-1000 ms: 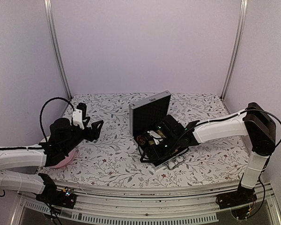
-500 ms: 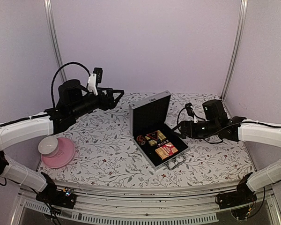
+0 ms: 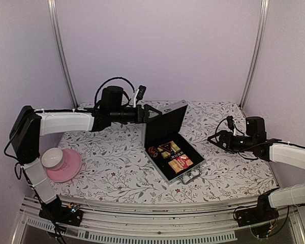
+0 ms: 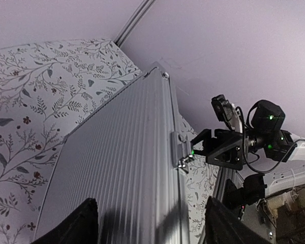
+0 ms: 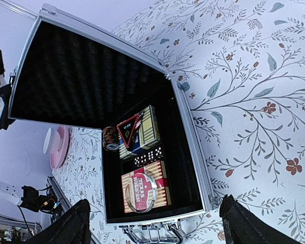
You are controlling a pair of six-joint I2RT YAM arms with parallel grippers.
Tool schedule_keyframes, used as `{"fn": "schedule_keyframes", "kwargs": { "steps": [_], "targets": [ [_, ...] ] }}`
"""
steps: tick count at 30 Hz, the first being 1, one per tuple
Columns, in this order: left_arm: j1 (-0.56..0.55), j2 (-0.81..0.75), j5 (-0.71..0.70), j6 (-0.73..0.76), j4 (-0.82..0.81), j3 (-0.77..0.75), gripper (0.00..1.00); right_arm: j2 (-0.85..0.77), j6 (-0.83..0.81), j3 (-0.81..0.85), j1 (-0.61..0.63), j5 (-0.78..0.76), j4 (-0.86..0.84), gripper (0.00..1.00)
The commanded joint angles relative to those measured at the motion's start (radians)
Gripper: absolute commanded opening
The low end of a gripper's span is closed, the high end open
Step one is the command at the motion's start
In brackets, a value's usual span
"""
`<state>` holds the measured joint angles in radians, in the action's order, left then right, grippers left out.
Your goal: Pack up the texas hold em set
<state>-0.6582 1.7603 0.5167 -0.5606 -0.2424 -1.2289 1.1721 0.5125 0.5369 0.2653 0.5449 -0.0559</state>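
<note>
The silver briefcase (image 3: 174, 170) is sitting open mid-table, its lid (image 3: 162, 124) standing upright at the far-left side and its handle (image 3: 191, 176) pointing near-right. In the black lining a red card pack (image 5: 142, 190), a striped yellow pack (image 5: 151, 124), a triangular token (image 5: 128, 130), a row of dice (image 5: 147, 158) and some chips (image 5: 110, 138) are lying; smaller tokens are too small to make out. I am holding my left gripper (image 3: 153, 113) wide behind the lid's ribbed back. Its fingers (image 4: 81, 226) are running off the frame, so I cannot tell whether they are touching. My right gripper (image 3: 217, 141) is hovering well right of the case, spread wide and empty. A pink plate (image 3: 73, 170) carrying a white bowl (image 3: 52, 157) is sitting near-left on the floral table (image 3: 117, 178).
</note>
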Motion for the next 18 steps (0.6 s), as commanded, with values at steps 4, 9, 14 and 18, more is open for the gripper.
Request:
{"fn": "schedule_keyframes", "kwargs": {
  "steps": [4, 9, 14, 18],
  "targets": [
    [-0.058, -0.008, 0.147, -0.010, 0.004, 0.024, 0.72, -0.063, -0.009, -0.031, -0.056, 0.108, -0.062, 0.88],
    [-0.131, 0.004, 0.197, 0.051, 0.065, 0.056, 0.72, -0.089, -0.009, -0.030, -0.078, 0.137, -0.061, 0.89],
    [-0.232, 0.073, 0.250, 0.138, 0.158, 0.090, 0.68, -0.103, -0.006, -0.030, -0.080, 0.145, -0.044, 0.88],
    [-0.261, 0.058, 0.237, 0.114, 0.097, 0.167, 0.61, -0.098, 0.004, -0.027, -0.080, 0.164, 0.009, 0.84]
  ]
}}
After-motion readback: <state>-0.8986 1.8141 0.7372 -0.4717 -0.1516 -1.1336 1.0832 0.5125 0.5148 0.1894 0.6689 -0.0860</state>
